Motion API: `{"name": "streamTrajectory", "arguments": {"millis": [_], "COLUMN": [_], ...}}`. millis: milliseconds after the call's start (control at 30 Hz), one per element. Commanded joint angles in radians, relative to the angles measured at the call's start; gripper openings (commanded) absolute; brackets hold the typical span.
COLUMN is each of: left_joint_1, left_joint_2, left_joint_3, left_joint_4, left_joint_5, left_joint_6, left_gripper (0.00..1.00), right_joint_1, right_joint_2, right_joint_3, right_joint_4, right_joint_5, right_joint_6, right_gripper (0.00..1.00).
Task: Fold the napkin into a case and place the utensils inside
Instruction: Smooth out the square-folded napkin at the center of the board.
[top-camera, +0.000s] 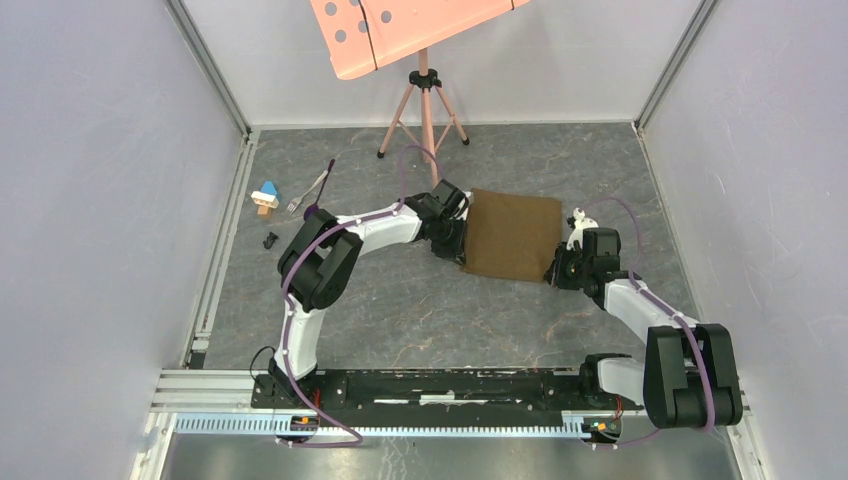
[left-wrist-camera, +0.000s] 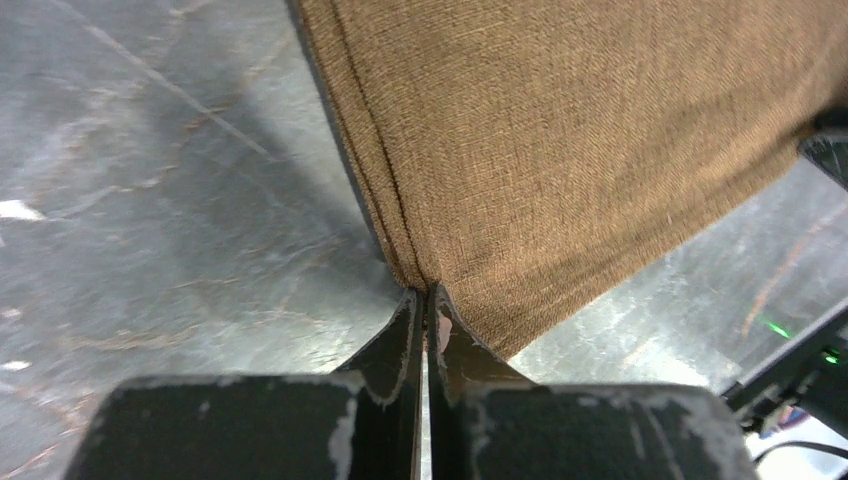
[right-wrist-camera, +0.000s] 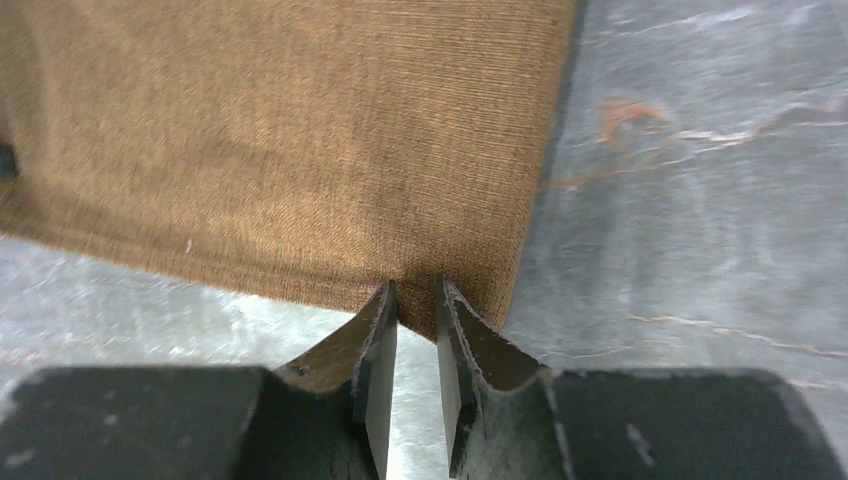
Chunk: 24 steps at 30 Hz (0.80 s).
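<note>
Napkin (top-camera: 512, 236) lies flat mid-desk (top-camera: 420, 310). Left end effector (left-wrist-camera: 426, 300) pinches its near-left corner. Right end effector (right-wrist-camera: 416, 295) sits narrowly spread round the near-right corner, no firm grip. Best clamp right first, then lift both corners evenly & fold. Utensils (top-camera: 306, 193) lie far left.
</note>
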Motion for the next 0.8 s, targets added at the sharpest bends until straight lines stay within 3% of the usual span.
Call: {"name": "streamTrajectory", "arguments": {"millis": [0, 67, 200, 300, 400, 467, 567, 667, 767], "left_joint_1": [-0.047, -0.07, -0.109, -0.109, -0.052, 0.009, 0.078, 0.101, 0.108], "left_joint_2": [0.05, 0.027, -0.045, -0.117, -0.217, -0.243, -0.223, -0.179, -0.103], "left_joint_3": [-0.125, -0.173, -0.253, -0.252, -0.281, -0.283, -0.21, -0.123, -0.038], "left_joint_4": [0.055, 0.116, 0.29, 0.295, 0.302, 0.329, 0.334, 0.327, 0.314], "left_joint_5": [0.066, 0.104, 0.222, 0.274, 0.288, 0.317, 0.342, 0.322, 0.299], "left_joint_6": [-0.067, -0.131, -0.287, -0.305, -0.293, -0.306, -0.296, -0.287, -0.289], "left_gripper": [0.02, 0.02, 0.04, 0.17, 0.42, 0.51, 0.49, 0.27, 0.17], "right_joint_1": [-0.006, -0.004, 0.061, 0.129, 0.136, 0.155, 0.214, 0.238, 0.25], "right_joint_2": [0.035, 0.032, -0.01, -0.006, 0.06, 0.107, 0.139, 0.134, 0.133], "right_joint_3": [0.065, 0.107, 0.135, 0.211, 0.28, 0.282, 0.242, 0.165, 0.115], "right_joint_4": [-0.145, -0.173, -0.119, -0.149, -0.148, -0.098, 0.006, 0.117, 0.162], "right_joint_5": [0.264, 0.303, 0.19, 0.195, 0.009, -0.118, -0.237, -0.301, -0.318], "right_joint_6": [-0.07, -0.089, -0.093, -0.1, -0.077, -0.031, 0.059, 0.145, 0.17], "right_gripper": [0.28, 0.31, 0.42, 0.5, 0.54, 0.53, 0.47, 0.29, 0.15]}}
